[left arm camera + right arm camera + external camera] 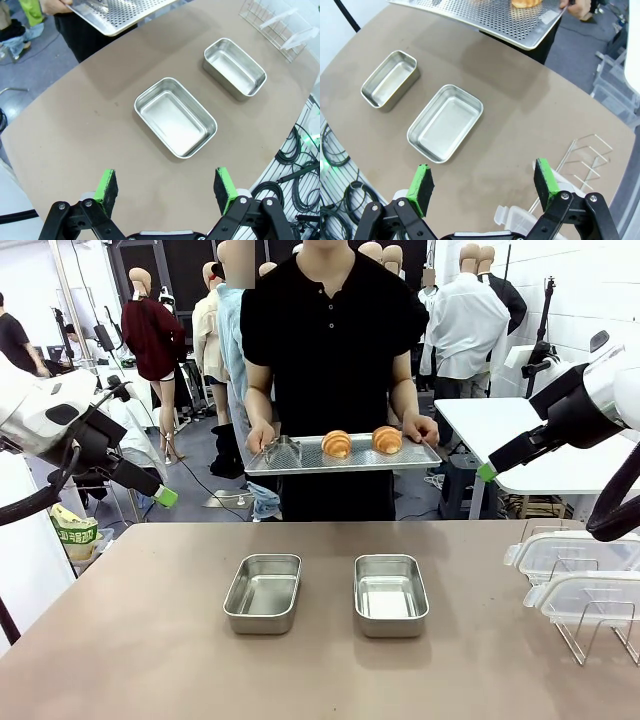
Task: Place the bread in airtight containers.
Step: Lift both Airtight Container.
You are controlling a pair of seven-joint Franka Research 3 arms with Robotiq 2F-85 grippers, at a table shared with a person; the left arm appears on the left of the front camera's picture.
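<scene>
One croissant (336, 443) and a second croissant (387, 440) sit side by side on a perforated metal tray (310, 456), well apart from the containers. A person in a black shirt at the far side of the table holds the tray up in the air, with one hand (260, 436) at one end and the other hand (420, 428) at the opposite end. A small metal utensil lies on the tray beside the rolls, but I cannot make out what it is. Down on the brown table (140, 640) stand the two stainless-steel tins, the left tin (263, 593) and the right tin (390, 594). They are near each other but not touching, and both are empty and uncovered. The clear lids (575, 555) are propped in a wire rack (598, 632) at the table's right edge. The left gripper (165, 497) hangs high over the table's left side. Its green pads (106, 186) are spread wide with nothing between them. The right gripper (487, 472) hovers high on the right, and its pads (544, 181) are likewise parted and empty.
</scene>
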